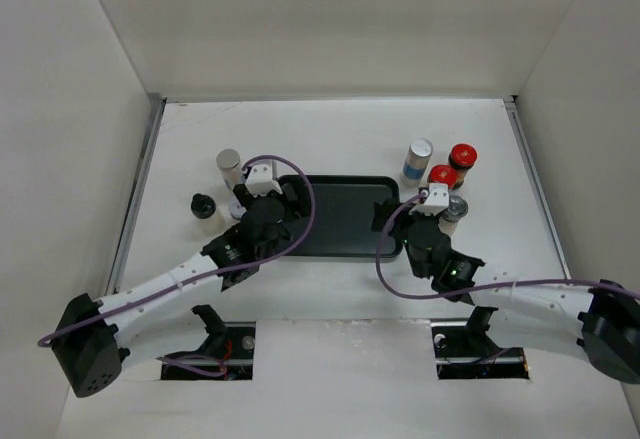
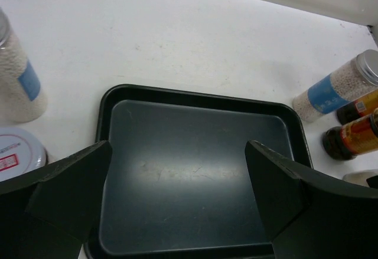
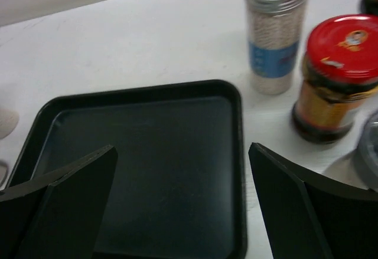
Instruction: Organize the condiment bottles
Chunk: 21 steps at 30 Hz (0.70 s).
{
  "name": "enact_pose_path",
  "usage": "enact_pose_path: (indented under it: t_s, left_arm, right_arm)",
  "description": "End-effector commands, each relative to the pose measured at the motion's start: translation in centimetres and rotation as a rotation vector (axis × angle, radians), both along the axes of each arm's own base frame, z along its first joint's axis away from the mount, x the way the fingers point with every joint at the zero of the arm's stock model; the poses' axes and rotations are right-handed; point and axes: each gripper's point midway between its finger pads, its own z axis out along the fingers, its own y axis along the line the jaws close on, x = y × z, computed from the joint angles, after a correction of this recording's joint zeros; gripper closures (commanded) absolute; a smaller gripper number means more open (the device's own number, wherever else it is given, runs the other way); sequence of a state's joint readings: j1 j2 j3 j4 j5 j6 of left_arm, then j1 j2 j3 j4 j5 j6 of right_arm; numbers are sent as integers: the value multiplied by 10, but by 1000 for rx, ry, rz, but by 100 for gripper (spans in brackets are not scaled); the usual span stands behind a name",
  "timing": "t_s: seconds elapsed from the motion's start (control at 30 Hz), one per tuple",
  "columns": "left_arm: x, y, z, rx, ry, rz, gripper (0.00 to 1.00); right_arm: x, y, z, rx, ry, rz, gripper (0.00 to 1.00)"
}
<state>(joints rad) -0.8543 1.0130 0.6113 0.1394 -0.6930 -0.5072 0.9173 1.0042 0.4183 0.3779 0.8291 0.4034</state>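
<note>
**Pincer state**

- Left pincer (image 2: 177,153): jaws spread wide, nothing held. Its two black fingers (image 2: 71,194) sit above the left part of the black tray (image 1: 340,221). They do not touch the tray.
- Right pincer (image 3: 183,153): jaws spread wide, nothing held. It is positioned over the right part of the tray.

**Tray**

The tray is flat and rectangular and lies at the centre of the white tabletop (image 1: 330,134). All bottles stand upright on the tabletop, outside the tray.

**Left group, beside the tray's left edge**

- Left silver-topped cylinder (image 1: 229,165): the farthest back of this group. It has white contents and a blue label.
- Black-capped bottle (image 1: 203,206): nearer the arm bases and farthest to the left, apart from the tray.
- White-lidded jar (image 2: 15,153): just beside the tray's left edge. The left arm largely hides it in the top view. The left wrist view shows red print on its lid.

**Right group, beside the tray's far right corner and right edge**

- Right silver-topped cylinder (image 1: 417,159): just beyond the far right corner. It carries a blue label.
- Far red-capped bottle (image 1: 462,159): to the right of that cylinder. It has dark contents.
- Near red-capped bottle (image 1: 442,179): in front of and between those two, close to both.
- Grey-lidded jar (image 1: 456,209): the nearest of this group, just beside the right pincer.
</note>
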Motion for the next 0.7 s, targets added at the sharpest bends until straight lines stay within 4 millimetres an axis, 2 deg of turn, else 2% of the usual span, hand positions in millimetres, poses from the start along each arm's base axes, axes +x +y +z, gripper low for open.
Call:
enact_pose_path:
  t_s: [0.0,0.13,0.23,0.33,0.37,0.43,0.47,0.53,0.57,0.6,0.67]
  left_arm:
    - [-7,19,12,7,-10,55,0]
    - [-15,48,12,51,2,101,0]
    - [-22,81,11,80,12,192,0]
    - [-30,100,11,102,9,244,0]
    - [-32,108,10,112,10,273,0]
    - [-35,118,7,124,5,318,0]
    - [-35,120,6,128,6,323,0]
    - [-33,116,2,137,21,307,3]
    - [-32,113,-2,151,34,294,16]
    - [-31,110,-6,165,49,286,31]
    - [-28,103,-19,194,84,259,32]
  right_arm:
    - [0,28,30,102,-76,72,0]
    - [-10,37,33,105,-98,138,0]
    - [-18,46,37,136,-130,221,0]
    - [-25,55,41,158,-140,282,2]
    - [-27,59,41,157,-137,305,37]
    - [-31,65,38,142,-124,328,70]
    - [-32,66,37,137,-116,333,74]
    - [-32,68,31,127,-98,334,73]
    - [-31,70,29,126,-92,335,70]
    - [-31,70,26,123,-82,336,62]
    - [-31,71,28,131,-89,338,43]
